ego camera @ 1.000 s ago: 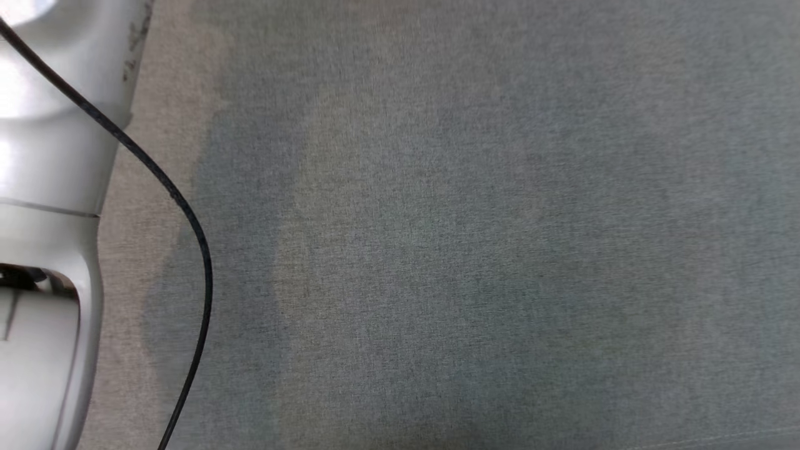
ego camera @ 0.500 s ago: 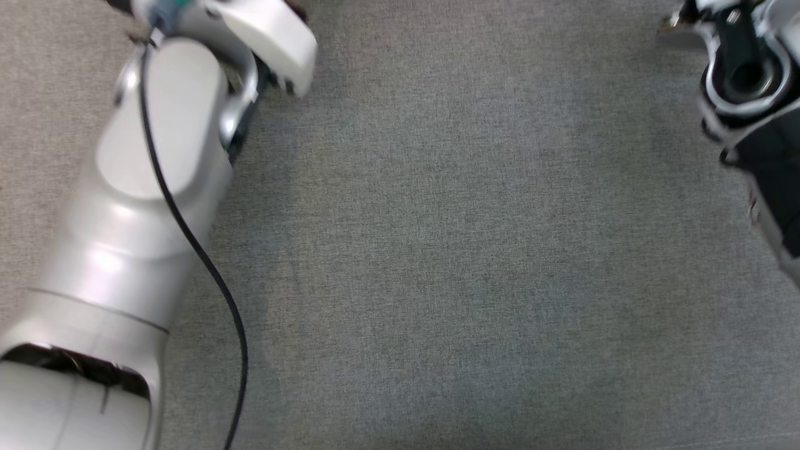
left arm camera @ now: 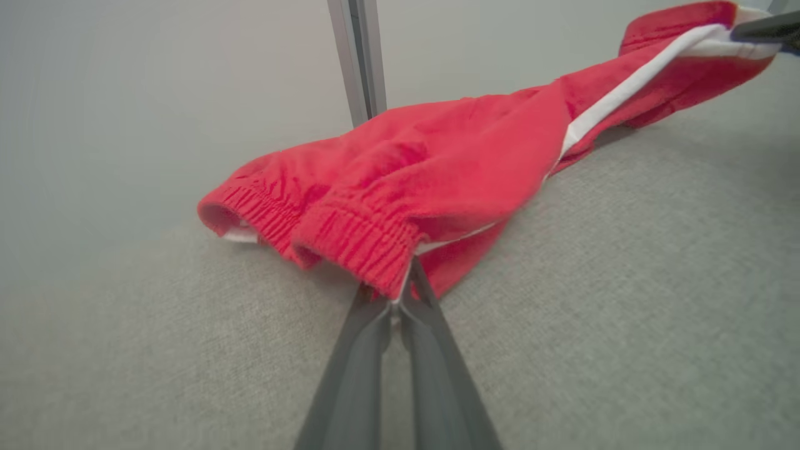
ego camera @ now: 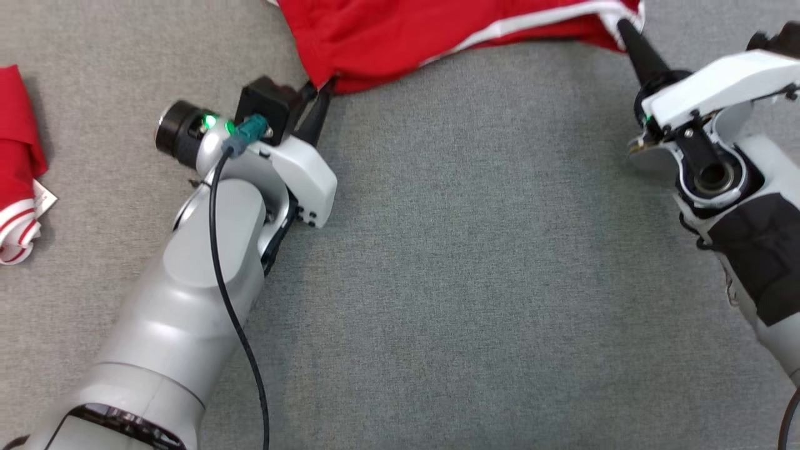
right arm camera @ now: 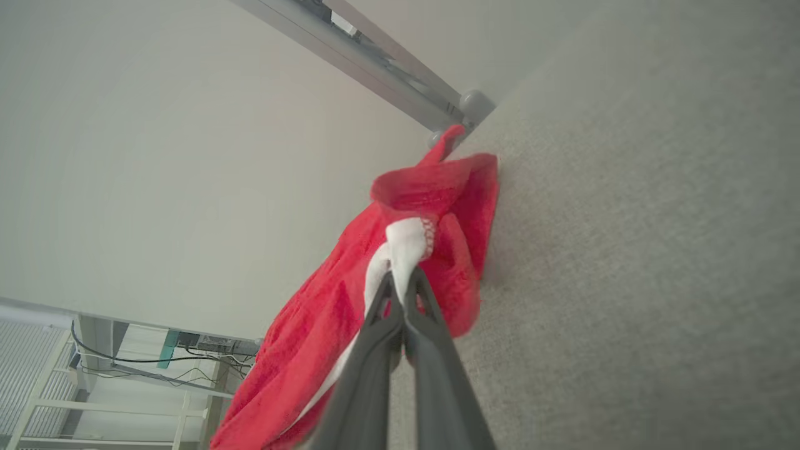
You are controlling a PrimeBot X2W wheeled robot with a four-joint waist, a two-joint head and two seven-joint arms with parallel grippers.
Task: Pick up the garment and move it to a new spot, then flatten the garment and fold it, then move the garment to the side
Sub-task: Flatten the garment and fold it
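Note:
The garment (ego camera: 400,34) is red with a white side stripe and an elastic waistband, and it stretches across the top of the head view on the grey cloth surface. My left gripper (ego camera: 319,94) is shut on the ribbed waistband edge (left arm camera: 369,247) at the garment's left end. My right gripper (ego camera: 624,30) is shut on the white-trimmed hem (right arm camera: 406,244) at its right end. In the left wrist view the garment (left arm camera: 475,162) sags between the two grips, its middle resting on the surface.
A second red piece with white stripes (ego camera: 19,169) lies folded at the left edge of the grey surface (ego camera: 475,275). A metal frame post (left arm camera: 357,59) and rail (right arm camera: 375,59) stand behind the garment by a pale wall.
The head camera has swung upward, bringing both grippers and the red garment into the picture. Before, only the bare grey surface and parts of my arms showed.

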